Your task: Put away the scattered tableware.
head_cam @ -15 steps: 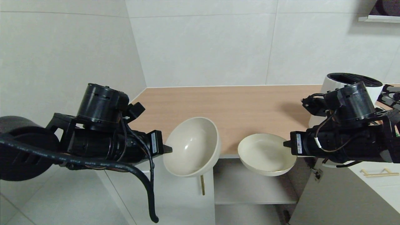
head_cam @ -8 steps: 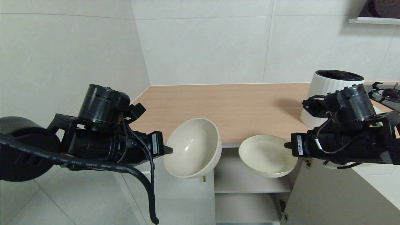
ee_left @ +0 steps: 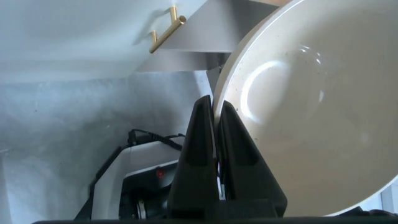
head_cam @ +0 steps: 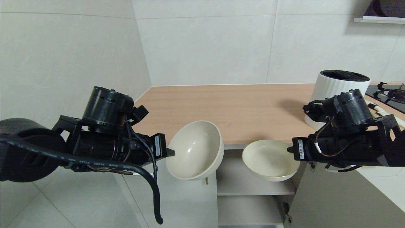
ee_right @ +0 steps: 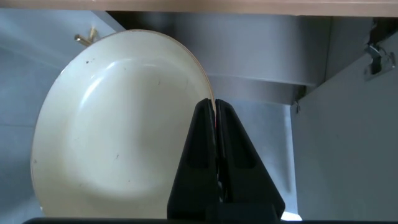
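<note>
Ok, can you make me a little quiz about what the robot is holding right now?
1. True or false: the left gripper is shut on the rim of the deep bowl.
2. What does the right gripper hold? A a cup; B the shallow dish; C a spoon.
3. Fill in: the white ribbed container stands on the wooden ____.
Key: 1 true; 2 B; 3 counter.

Open cabinet shelf [head_cam: 231,177] ahead — white canister [head_cam: 326,85] stands right.
</note>
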